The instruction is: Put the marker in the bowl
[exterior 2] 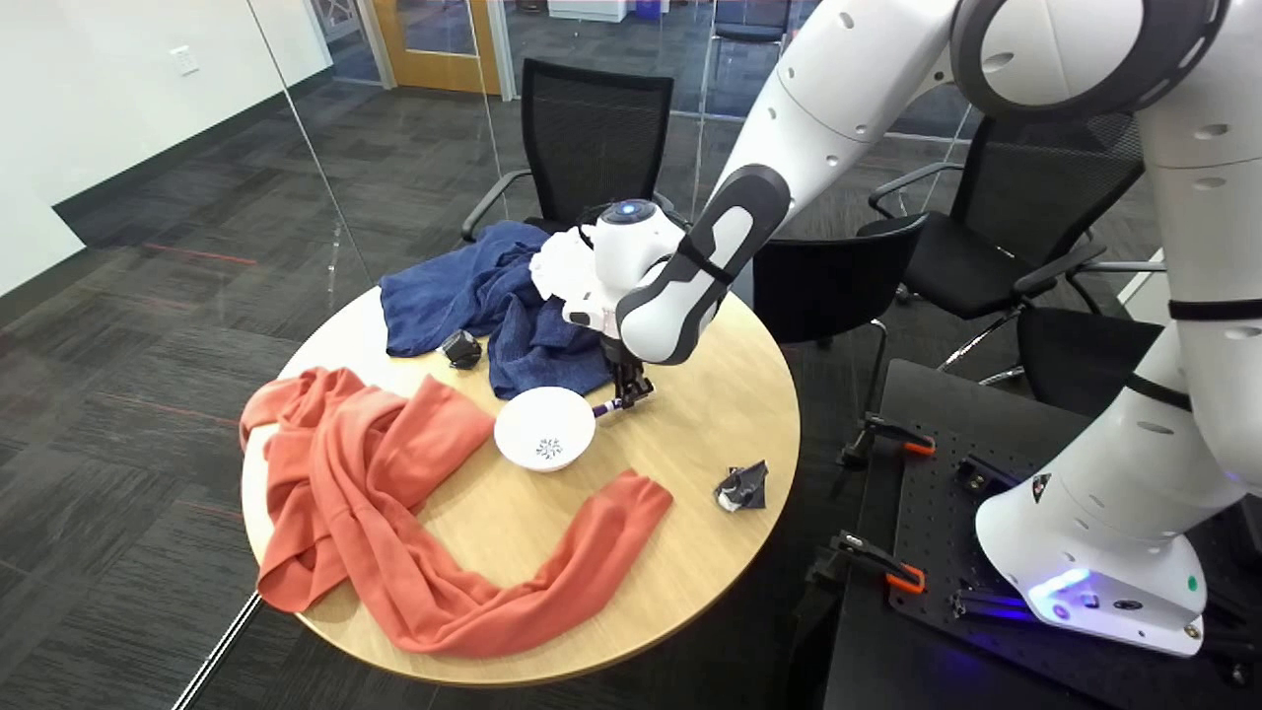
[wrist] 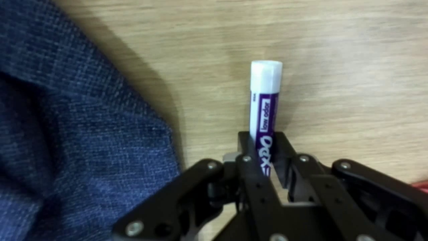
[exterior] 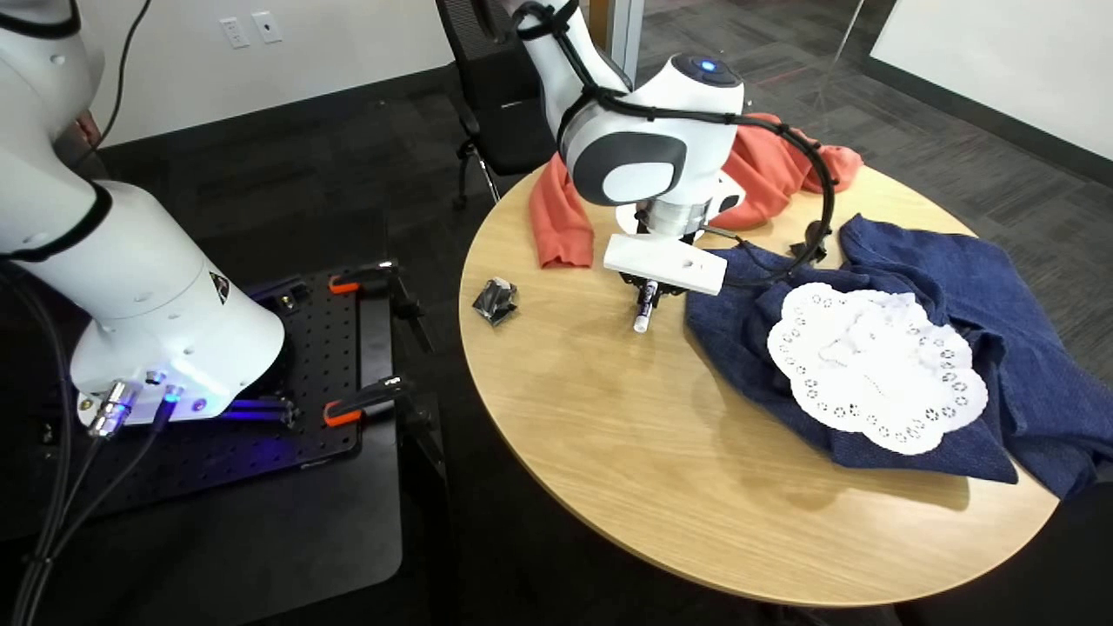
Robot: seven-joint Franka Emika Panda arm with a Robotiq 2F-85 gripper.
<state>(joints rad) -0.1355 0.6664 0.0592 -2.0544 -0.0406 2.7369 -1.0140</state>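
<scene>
Orange cloth [exterior 2: 365, 493] is sprawling over the left of a round wooden table [exterior 2: 705, 404] in an exterior view, one long strip lying along the lower centre. Just above its folds, a small black object [exterior 2: 460, 349] is resting beside a dark blue cloth [exterior 2: 483, 286] at the upper centre-left. Near the centre of the frame, the white bowl [exterior 2: 545, 428] is standing upright, showing a dark snowflake-like print inside. Above it, a white doily [exterior 2: 560, 266] is lying partly hidden. Just right of the bowl, the marker [exterior 2: 605, 406] is sitting outside it, a purple end pointing at the rim; whether they are touching I cannot tell. Farther right, a crumpled dark packet [exterior 2: 742, 487] is lying near the table's edge, and the white arm [exterior 2: 833, 84] is slanting down from the upper right.

In the wrist view, the dark blue cloth is filling the left; right of centre, the gripper [wrist: 263, 144] is pinching the marker, both fingers [wrist: 283, 150] pressing its sides, its white end pointing up the frame.
</scene>
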